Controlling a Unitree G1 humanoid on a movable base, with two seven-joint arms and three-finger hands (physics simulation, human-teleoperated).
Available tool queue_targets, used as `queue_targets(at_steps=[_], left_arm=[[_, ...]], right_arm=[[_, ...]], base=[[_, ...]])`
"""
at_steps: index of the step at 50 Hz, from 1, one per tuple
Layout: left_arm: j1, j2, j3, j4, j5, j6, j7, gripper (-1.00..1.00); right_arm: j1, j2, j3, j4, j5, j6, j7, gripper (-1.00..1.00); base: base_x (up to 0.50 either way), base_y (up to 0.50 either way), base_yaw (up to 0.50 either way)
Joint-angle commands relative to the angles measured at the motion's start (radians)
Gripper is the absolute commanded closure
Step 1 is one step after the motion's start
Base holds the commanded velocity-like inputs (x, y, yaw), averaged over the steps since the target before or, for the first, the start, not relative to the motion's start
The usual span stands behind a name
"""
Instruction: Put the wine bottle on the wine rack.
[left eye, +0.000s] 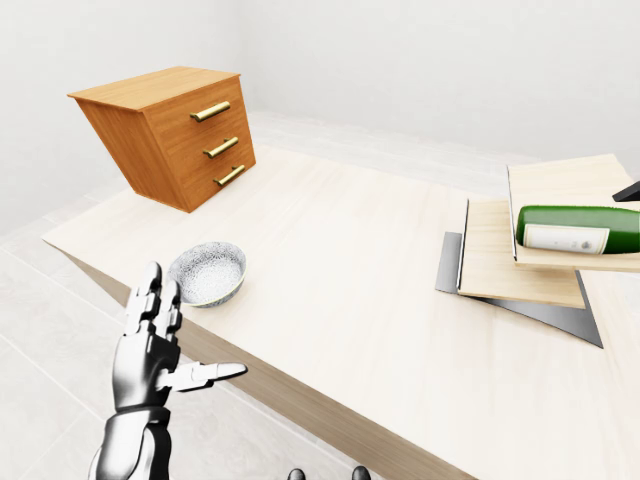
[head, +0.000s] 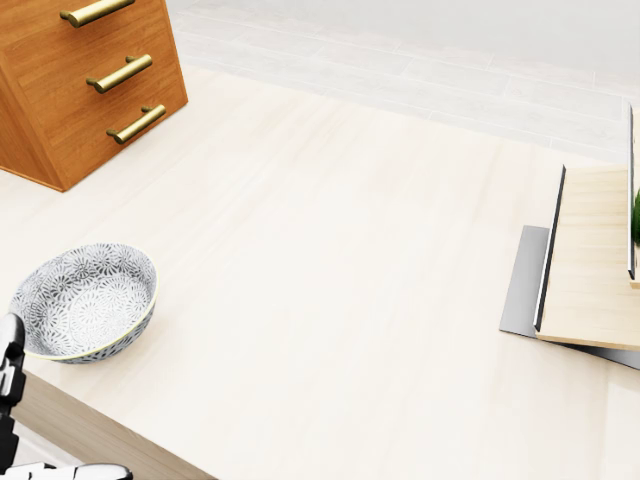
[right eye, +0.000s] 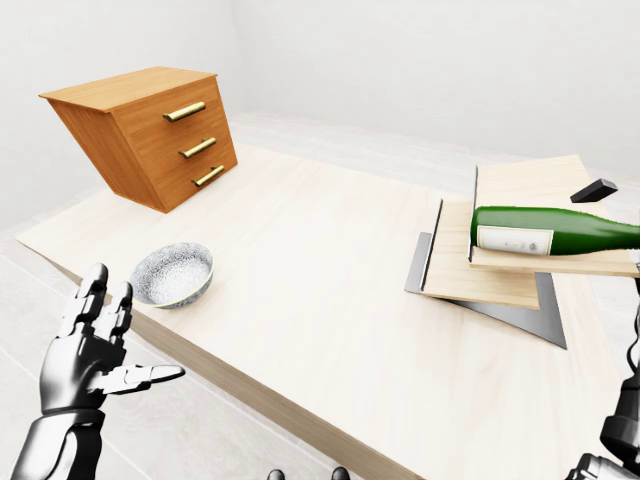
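Spreading empty in the air, the fingers (left eye: 152, 305) of the left hand (left eye: 150, 350) stand apart, thumb stuck out sideways, with nothing between them. That hand hangs off the near edge of the pale wooden surface (left eye: 340, 250), at the lower left of the left-eye view, just below a patterned grey bowl (left eye: 208, 273). Further off to the upper left sits a small wooden drawer chest (left eye: 170, 130) with brass handles.

Of the right hand (right eye: 622, 420) only a dark sliver shows at the lower right edge of the right-eye view; whether its fingers are apart or together I cannot tell.

The green wine bottle (right eye: 550, 230) lies on its side far over at the right, on the upper board of the stepped wooden wine rack (right eye: 480, 270), which stands on a grey metal base. Its long axis runs left to right across the view, the butt end and white label toward the left, the neck running out of frame to the right.

From the left hand the bottle is well apart, across the whole surface and up to the right. The right hand is plainly the nearer, directly below the neck end, so I would judge any further handling to fall to it.
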Motion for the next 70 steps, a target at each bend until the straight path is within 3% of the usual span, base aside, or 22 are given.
queue_targets(at_steps=[1,54,70], left_arm=[[0.0,0.0,0.0,0.012,0.0,0.0,-0.002,-1.0],[0.006,-0.004,-0.008,-0.026,0.004,0.0,0.001,-1.0],[0.009,-0.004,-0.002,-0.039,-0.004,0.0,-0.004,-1.0]], right_arm=[[0.037,0.009,-0.031,-0.069,0.028,0.0,-0.014,-1.0],[0.224,0.083,-0.204,-0.342,0.081,0.0,0.036,-1.0],[0.307,0.101,-0.303,-0.32,0.048,0.0,0.13,-1.0]], base=[[0.0,0.0,0.0],[0.0,0.0,0.0],[0.0,0.0,0.0]])
